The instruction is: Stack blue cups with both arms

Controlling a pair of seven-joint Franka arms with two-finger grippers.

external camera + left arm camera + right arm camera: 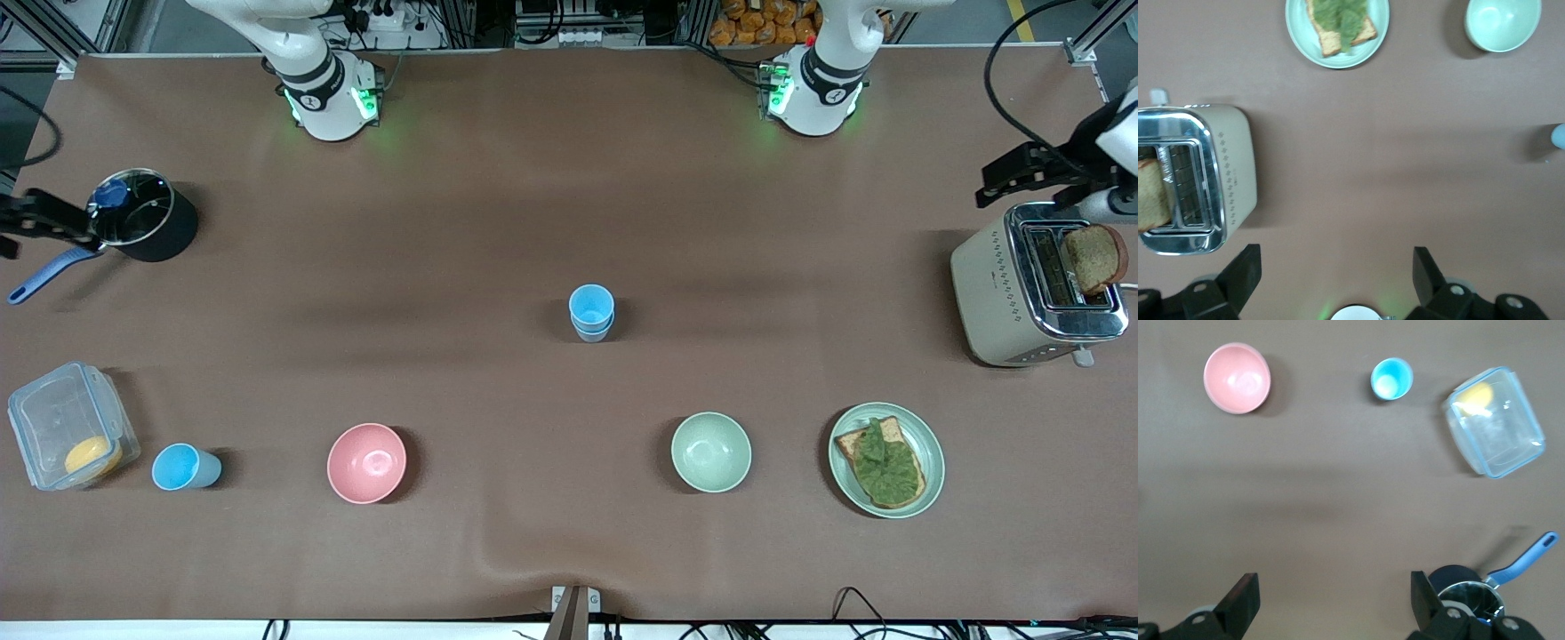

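Note:
Two blue cups (pixel 592 312) stand mid-table, the sky-blue one nested in a paler one; their edge shows as a blue cup (pixel 1559 136) in the left wrist view. A single blue cup (pixel 184 467) (pixel 1391 379) stands upright beside the clear container, toward the right arm's end and nearer the front camera. My left gripper (pixel 1031 173) (pixel 1337 267) hangs open and empty beside the toaster. My right gripper (pixel 40 227) (pixel 1335 593) hangs open and empty next to the black pot. Both are well apart from the cups.
A toaster (pixel 1036 289) holding bread and a plate (pixel 925 440) of toast sit at the left arm's end. A green bowl (pixel 710 452) and a pink bowl (pixel 366 462) sit near the front. A pot (pixel 147 222) and a clear container (pixel 67 427) sit at the right arm's end.

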